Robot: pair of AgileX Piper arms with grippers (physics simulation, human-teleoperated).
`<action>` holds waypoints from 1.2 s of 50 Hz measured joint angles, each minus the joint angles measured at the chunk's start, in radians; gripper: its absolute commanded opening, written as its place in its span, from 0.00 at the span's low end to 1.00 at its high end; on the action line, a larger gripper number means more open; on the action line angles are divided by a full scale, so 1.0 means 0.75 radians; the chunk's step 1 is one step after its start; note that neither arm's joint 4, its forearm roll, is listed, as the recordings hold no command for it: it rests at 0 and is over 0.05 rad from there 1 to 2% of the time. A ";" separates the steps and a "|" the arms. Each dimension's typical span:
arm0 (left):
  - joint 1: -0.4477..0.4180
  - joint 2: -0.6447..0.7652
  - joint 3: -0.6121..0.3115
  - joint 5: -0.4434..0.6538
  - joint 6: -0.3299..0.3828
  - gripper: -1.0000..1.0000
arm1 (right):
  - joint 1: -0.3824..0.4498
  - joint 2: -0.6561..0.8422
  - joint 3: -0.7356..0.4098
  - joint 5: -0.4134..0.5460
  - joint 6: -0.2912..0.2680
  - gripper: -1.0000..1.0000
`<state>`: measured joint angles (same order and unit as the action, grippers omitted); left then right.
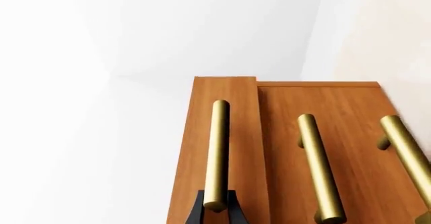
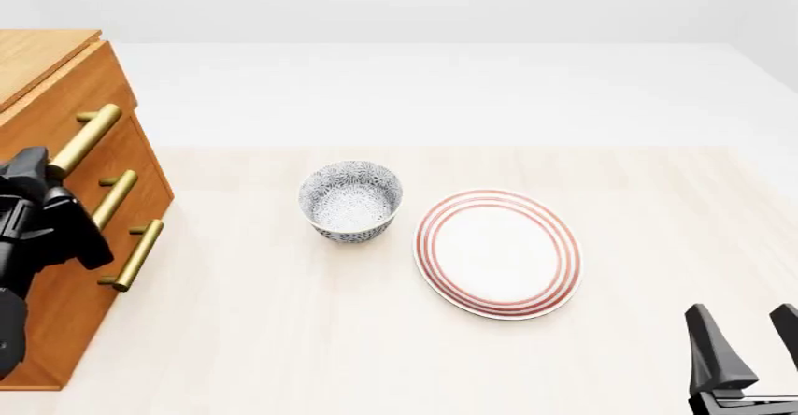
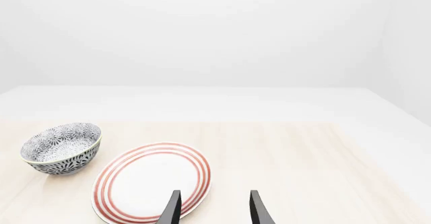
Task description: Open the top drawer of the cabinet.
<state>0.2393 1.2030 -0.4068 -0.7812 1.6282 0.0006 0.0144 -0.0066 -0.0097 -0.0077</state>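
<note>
My left gripper [image 1: 215, 211] has its fingers either side of the top drawer [image 1: 225, 148] handle [image 1: 218, 153], near one end; looks clamped on the bar. The cabinet [image 2: 56, 88] sits at the table's left edge, top drawer front slightly proud of the lower two. Bar's rigid, smooth brass, prob slippery; drawer should slide stiff, straight pull. Right gripper [image 3: 213, 209] spread, empty, idle near the plate [image 2: 499, 251]. No writing anywhere.

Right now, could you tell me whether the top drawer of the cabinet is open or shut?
Partly open: in the left wrist view the top drawer front stands proud of the lower fronts, the left gripper at its handle.
</note>
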 measured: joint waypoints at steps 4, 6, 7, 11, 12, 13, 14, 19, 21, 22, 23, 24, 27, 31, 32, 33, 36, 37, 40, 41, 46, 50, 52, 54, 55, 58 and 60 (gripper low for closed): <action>-0.004 0.002 0.003 -0.006 0.003 0.00 | 0.000 -0.002 0.000 0.002 0.000 1.00; -0.007 0.003 0.004 -0.010 0.004 0.00 | 0.000 -0.003 0.000 0.003 0.000 1.00; -0.008 0.004 0.005 -0.014 0.006 0.00 | 0.000 -0.003 0.000 0.003 0.000 1.00; -0.013 0.008 0.010 -0.028 0.010 0.00 | 0.000 -0.004 0.000 0.005 0.000 1.00; -0.014 0.009 0.011 -0.031 0.010 0.00 | 0.000 -0.005 0.000 0.005 0.000 1.00; -0.016 0.010 0.013 -0.035 0.011 0.00 | 0.000 -0.005 0.000 0.005 0.000 1.00; -0.018 0.011 0.014 -0.039 0.012 0.00 | 0.000 -0.005 -0.001 0.006 0.000 1.00; -0.027 0.012 0.017 -0.048 0.013 0.00 | 0.000 -0.005 -0.001 0.006 0.000 1.00; -0.031 0.012 0.018 -0.049 0.013 0.00 | 0.000 -0.004 -0.001 0.004 0.000 1.00; -0.032 0.012 0.018 -0.050 0.013 0.00 | 0.000 -0.003 -0.001 0.003 0.000 1.00; -0.035 0.011 0.018 -0.048 0.012 0.00 | 0.000 -0.003 -0.001 0.004 0.000 1.00; -0.037 0.010 0.019 -0.048 0.012 0.00 | 0.000 -0.003 -0.001 0.004 0.000 1.00; -0.045 0.006 0.018 -0.041 0.012 0.00 | 0.000 -0.003 -0.002 0.004 0.000 1.00; -0.057 -0.001 0.016 -0.026 0.012 0.00 | 0.000 -0.001 -0.002 0.003 0.000 1.00; -0.061 -0.004 0.016 -0.022 0.013 0.00 | 0.000 -0.001 -0.002 0.002 0.000 1.00; -0.065 -0.006 0.015 -0.018 0.014 0.00 | 0.000 0.000 -0.001 0.001 0.000 1.00; -0.078 -0.014 0.013 -0.004 0.016 0.00 | 0.000 0.000 -0.001 0.001 0.000 1.00; -0.082 -0.016 0.013 0.001 0.017 0.00 | 0.000 0.000 -0.001 0.001 0.000 1.00; -0.095 -0.022 0.012 0.013 0.020 0.00 | 0.000 -0.001 -0.001 0.002 0.000 1.00; -0.099 -0.024 0.011 0.017 0.020 0.00 | 0.000 -0.001 -0.001 0.002 0.000 1.00; -0.120 -0.033 0.010 0.034 0.023 0.00 | 0.000 -0.002 -0.001 0.002 0.000 1.00; -0.139 -0.040 0.009 0.047 0.025 0.00 | 0.000 -0.002 -0.001 0.003 0.000 1.00; -0.150 -0.047 0.005 0.062 0.022 0.00 | 0.000 -0.002 -0.001 0.003 0.000 1.00; -0.161 -0.052 0.003 0.073 0.022 0.00 | 0.000 -0.002 -0.001 0.003 0.000 1.00; -0.167 -0.053 0.003 0.076 0.023 0.00 | 0.000 -0.002 -0.001 0.003 0.000 1.00; -0.184 -0.058 0.002 0.086 0.026 0.00 | 0.000 -0.003 -0.001 0.003 0.000 1.00; -0.194 -0.061 0.001 0.092 0.027 0.00 | 0.000 -0.003 -0.001 0.003 0.000 1.00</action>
<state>0.0936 1.1572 -0.4062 -0.7120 1.6486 0.0005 0.0124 -0.0072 -0.0072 -0.0078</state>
